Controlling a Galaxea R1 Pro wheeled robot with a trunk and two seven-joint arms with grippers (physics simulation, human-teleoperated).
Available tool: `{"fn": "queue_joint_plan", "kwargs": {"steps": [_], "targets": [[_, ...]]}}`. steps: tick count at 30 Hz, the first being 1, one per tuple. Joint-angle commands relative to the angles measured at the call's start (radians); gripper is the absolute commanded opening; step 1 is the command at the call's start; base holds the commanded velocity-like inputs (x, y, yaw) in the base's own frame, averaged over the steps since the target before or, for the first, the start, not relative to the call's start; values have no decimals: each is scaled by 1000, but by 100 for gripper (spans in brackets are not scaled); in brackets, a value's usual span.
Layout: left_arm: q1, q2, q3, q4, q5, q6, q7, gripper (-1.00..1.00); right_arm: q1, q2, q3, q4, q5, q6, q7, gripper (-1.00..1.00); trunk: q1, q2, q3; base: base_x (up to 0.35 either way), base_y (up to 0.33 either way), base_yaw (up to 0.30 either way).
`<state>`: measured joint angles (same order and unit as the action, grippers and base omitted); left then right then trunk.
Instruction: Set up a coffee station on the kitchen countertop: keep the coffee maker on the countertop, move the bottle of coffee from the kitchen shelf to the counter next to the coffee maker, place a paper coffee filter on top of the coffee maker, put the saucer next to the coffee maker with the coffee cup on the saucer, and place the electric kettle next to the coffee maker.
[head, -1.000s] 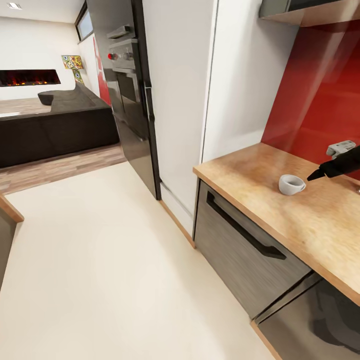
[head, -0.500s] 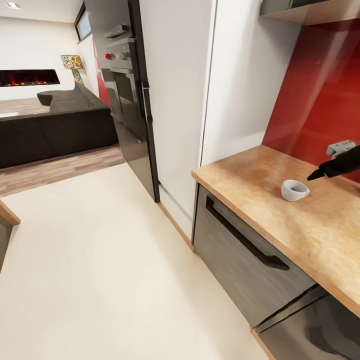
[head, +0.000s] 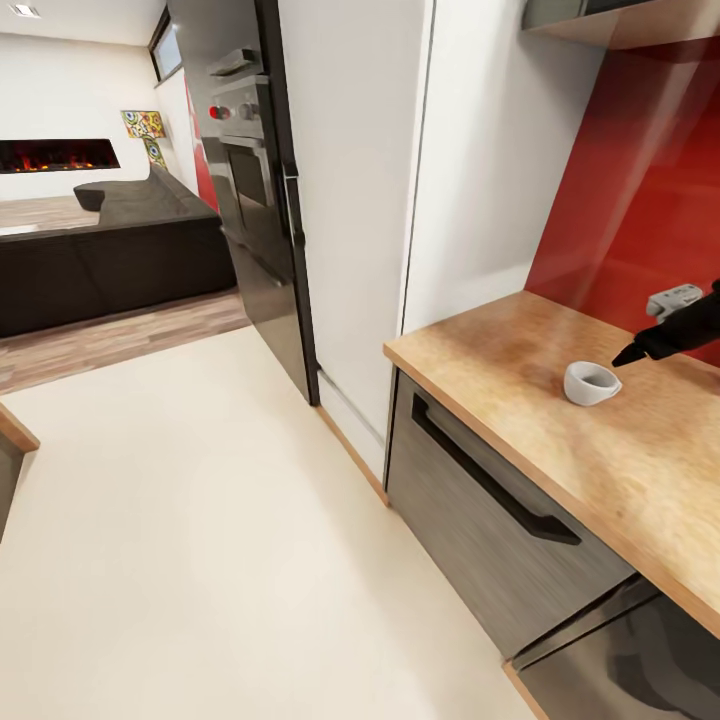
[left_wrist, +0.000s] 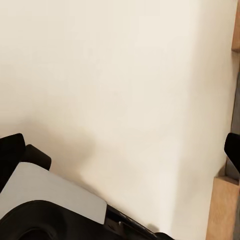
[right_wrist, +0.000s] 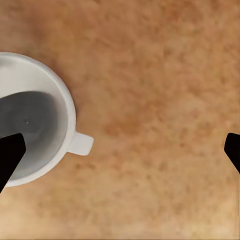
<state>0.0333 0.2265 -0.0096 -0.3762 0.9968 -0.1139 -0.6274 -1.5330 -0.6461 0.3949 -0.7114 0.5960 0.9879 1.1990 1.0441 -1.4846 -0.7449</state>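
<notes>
The coffee cup (head: 589, 383) stands upright on the kitchen countertop (head: 520, 400), near its left end, with the red backsplash (head: 640, 200) behind it. The right gripper (head: 628, 353) hovers just beside the cup at about its two o'clock in the head view, above the worktop and not touching it. In the right wrist view its fingertips (right_wrist: 9, 159) sit wide apart, one over the rim of the cup (right_wrist: 30, 120), whose handle points toward the gap between them. The left gripper (left_wrist: 120, 150) hangs over the pale floor (left_wrist: 120, 75), its tips likewise spread.
</notes>
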Motion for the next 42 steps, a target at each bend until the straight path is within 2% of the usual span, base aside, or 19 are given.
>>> {"fn": "queue_joint_plan", "kwargs": {"steps": [1,11,42], "targets": [[0,0,-1,-1,2,-3,-2,100,-1,-1,6,-1,10,3,10,100,0,0,-1,0,0,0],[0,0,-2,-1,2,-3,-2,100,-1,3,17,-2,9,-59,10,100,0,0,-1,71,0,0],[0,0,-1,-1,2,-3,-3,100,6,6,16,5,-2,-69,10,100,0,0,-1,26,0,0]]}}
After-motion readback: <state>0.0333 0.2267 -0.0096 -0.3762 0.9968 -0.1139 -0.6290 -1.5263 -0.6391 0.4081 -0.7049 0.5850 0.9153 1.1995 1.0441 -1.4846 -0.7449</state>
